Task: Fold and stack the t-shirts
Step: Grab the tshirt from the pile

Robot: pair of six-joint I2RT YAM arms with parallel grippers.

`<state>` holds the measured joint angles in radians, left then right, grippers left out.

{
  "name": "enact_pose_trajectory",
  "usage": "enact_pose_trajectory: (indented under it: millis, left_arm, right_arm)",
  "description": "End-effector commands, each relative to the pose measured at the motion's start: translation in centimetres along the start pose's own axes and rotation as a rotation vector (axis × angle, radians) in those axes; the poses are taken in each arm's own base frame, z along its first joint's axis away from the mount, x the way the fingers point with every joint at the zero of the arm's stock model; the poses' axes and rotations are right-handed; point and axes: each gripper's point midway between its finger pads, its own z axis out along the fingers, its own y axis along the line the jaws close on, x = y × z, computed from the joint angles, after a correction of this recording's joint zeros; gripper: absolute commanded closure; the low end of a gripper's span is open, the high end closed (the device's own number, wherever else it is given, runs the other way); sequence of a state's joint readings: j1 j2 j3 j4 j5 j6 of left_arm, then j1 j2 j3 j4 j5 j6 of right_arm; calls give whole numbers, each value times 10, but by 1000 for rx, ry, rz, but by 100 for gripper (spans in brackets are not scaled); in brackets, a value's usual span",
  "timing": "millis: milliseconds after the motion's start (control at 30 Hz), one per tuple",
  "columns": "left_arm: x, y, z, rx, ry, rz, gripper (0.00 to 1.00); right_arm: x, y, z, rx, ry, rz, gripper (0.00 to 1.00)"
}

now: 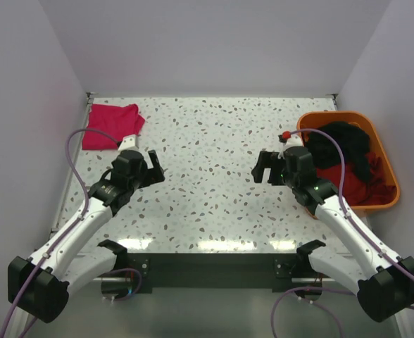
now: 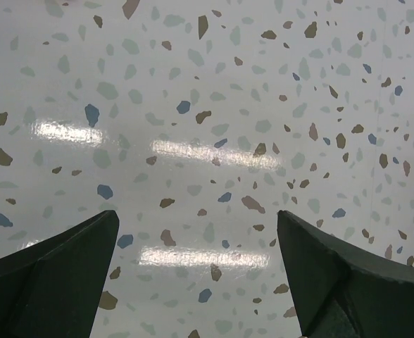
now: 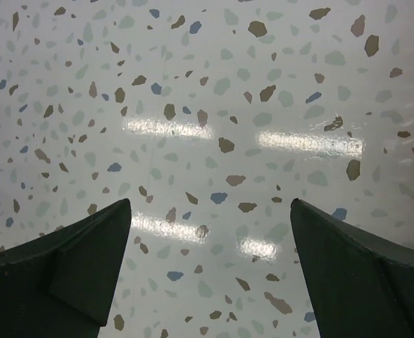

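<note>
Over on the left tool's (image 1: 154, 163) far-left side, tucked in the back corner of the counter (image 1: 207, 127), there's a pink-red t-shirt (image 1: 110, 125) lying flat in a roughly folded rectangle. It's near that tool but not touching it; a strip of bare speckled surface sits between them.

Left tool is released, fingers spread wide with nothing between them. Its wrist view (image 2: 196, 218) shows both dark fingers at the bottom corners and only terrazzo counter (image 2: 214, 105) with light glare in the gap. It hangs above the surface, pointed toward the middle.

Same story for the right tool (image 1: 258, 167): spread open, holding nothing. Its own camera (image 3: 210, 204) shows just two finger tips and speckled counter (image 3: 214, 84) beneath. It's aimed at the centre too, so the two tools face each other, well apart, with bare counter between.

Behind the right tool, on its outer side just beside the wrist, sits the orange tub (image 1: 389, 179). Inside it a black t-shirt (image 1: 344, 141) is bunched up on top, draping toward the rim closest to the tool, and a dark red shirt (image 1: 342, 182) is crumpled under and beside it, filling the part of the tub closest to the arm bases. Can't tell if anything else is buried under those two.
</note>
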<state>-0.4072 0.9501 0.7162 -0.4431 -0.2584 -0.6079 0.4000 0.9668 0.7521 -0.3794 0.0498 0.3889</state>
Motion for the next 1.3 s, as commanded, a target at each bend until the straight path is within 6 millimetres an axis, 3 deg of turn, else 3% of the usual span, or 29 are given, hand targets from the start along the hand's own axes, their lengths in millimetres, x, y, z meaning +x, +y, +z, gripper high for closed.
enact_pose_trajectory:
  millis: [0, 100, 167, 200, 267, 300, 333, 367, 400, 467, 500, 533, 567, 600, 700, 800, 933, 1067, 1133, 1233, 1267]
  left_arm:
    - [-25, -15, -4, 49, -74, -6, 0]
    - [-27, -14, -5, 47, -82, -6, 0]
    - [-28, -12, -6, 38, -92, -5, 0]
    - [-29, -11, -6, 31, -95, -7, 0]
    - [-30, -9, -7, 23, -101, -8, 0]
    - [-29, -9, -7, 22, -100, -7, 0]
    - [-29, -9, -7, 22, -98, -7, 0]
    - [-30, -10, -7, 25, -100, -7, 0]
    - [-27, -9, -6, 23, -91, -5, 0]
    - [-27, -12, -7, 36, -81, 2, 0]
    - [-26, -13, -7, 43, -80, 3, 0]
    - [-26, -14, -7, 47, -78, 5, 0]
    - [-26, -14, -6, 50, -80, 5, 0]
    - [-27, -15, -7, 54, -81, 5, 0]
    - [-26, -15, -6, 58, -79, 12, 0]
    - [-26, -16, -5, 58, -77, 14, 0]
    - [-26, -14, -3, 42, -69, 17, 0]
    - [-27, -12, -4, 30, -74, 14, 0]
    - [-29, -13, -4, 34, -77, 14, 0]
    - [-30, -13, -5, 28, -77, 17, 0]
    - [-30, -13, -6, 29, -75, 16, 0]
  right_arm:
    - [-37, 16, -10, -48, -110, 7, 1]
    - [-56, 19, -12, -33, -138, 12, 1]
    - [-64, 3, -12, 76, -143, 37, 1]
    - [-82, -4, -13, 149, -164, 50, 1]
    - [-105, -41, -20, 391, -175, 58, 1]
    - [-115, -44, -29, 406, -183, 72, 1]
    - [-116, -57, -22, 472, -145, 82, 1]
    - [-114, -73, -24, 544, -108, 101, 1]
    - [-135, -94, -32, 599, -139, 158, 1]
    - [-140, -122, -24, 661, -106, 216, 1]
    - [-154, -149, -33, 709, -134, 280, 1]
    - [-156, -159, -30, 718, -126, 300, 1]
    - [-154, -181, -25, 751, -104, 342, 1]
    - [-164, -205, -33, 800, -129, 390, 1]
    - [-170, -244, -22, 862, -116, 419, 1]
    - [-179, -274, -1, 897, -118, 411, 1]
    - [-171, -310, 11, 1022, -43, 422, 1]
    - [-162, -328, 27, 1021, -8, 429, 5]
    - [-155, -332, 35, 1009, 13, 421, 18]
    - [-161, -329, 35, 983, 0, 400, 60]
    - [-166, -327, 31, 982, -20, 401, 82]
